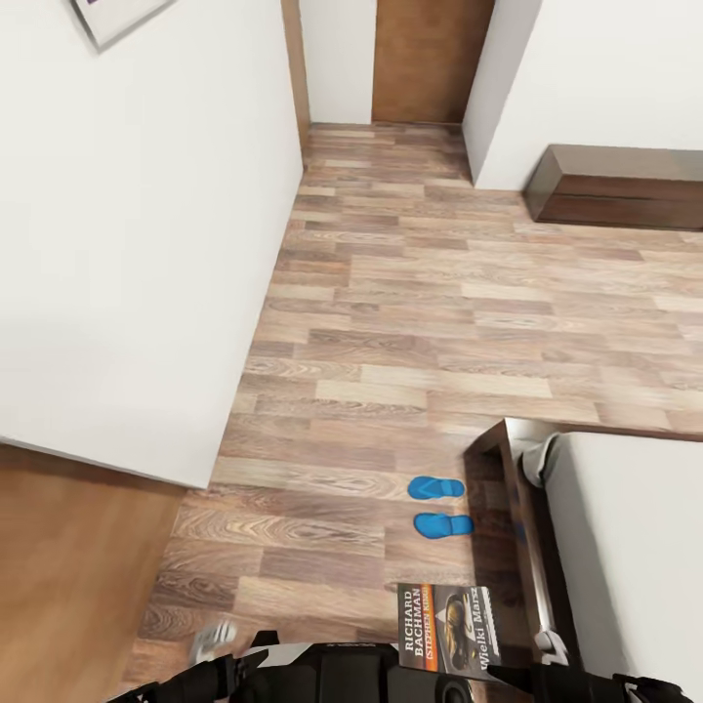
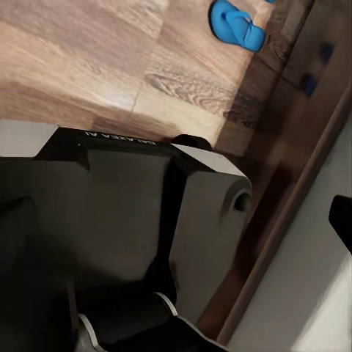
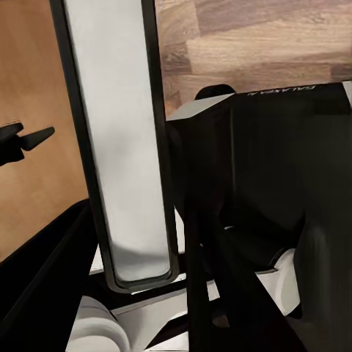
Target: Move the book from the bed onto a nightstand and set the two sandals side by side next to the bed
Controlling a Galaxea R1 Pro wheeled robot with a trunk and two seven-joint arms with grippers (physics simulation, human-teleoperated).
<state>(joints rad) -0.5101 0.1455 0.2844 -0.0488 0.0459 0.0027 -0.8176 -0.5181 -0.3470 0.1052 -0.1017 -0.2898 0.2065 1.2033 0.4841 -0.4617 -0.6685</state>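
The book (image 1: pixel 444 640), dark with an orange band and "Richard Bachman" lettering, hangs above the floor by my body. My right gripper (image 1: pixel 516 674) meets its lower corner and seems shut on it. In the right wrist view the book (image 3: pixel 121 147) is a close pale slab with dark edges. The two sandals (image 1: pixel 436 486) (image 1: pixel 442 525), bright blue, lie side by side on the plank floor beside the bed's dark frame (image 1: pixel 508 508). One sandal (image 2: pixel 235 23) is seen past my left arm (image 1: pixel 225 669). The pale mattress (image 1: pixel 635 547) is at the right. The nightstand is out of view.
A white wall (image 1: pixel 137 244) runs along the left, with an orange-brown wooden panel (image 1: pixel 59 576) below it. A long low dark dresser (image 1: pixel 615 186) stands at the far right wall. A brown door (image 1: pixel 430 59) is at the far end. Open plank floor (image 1: pixel 420 293) lies ahead.
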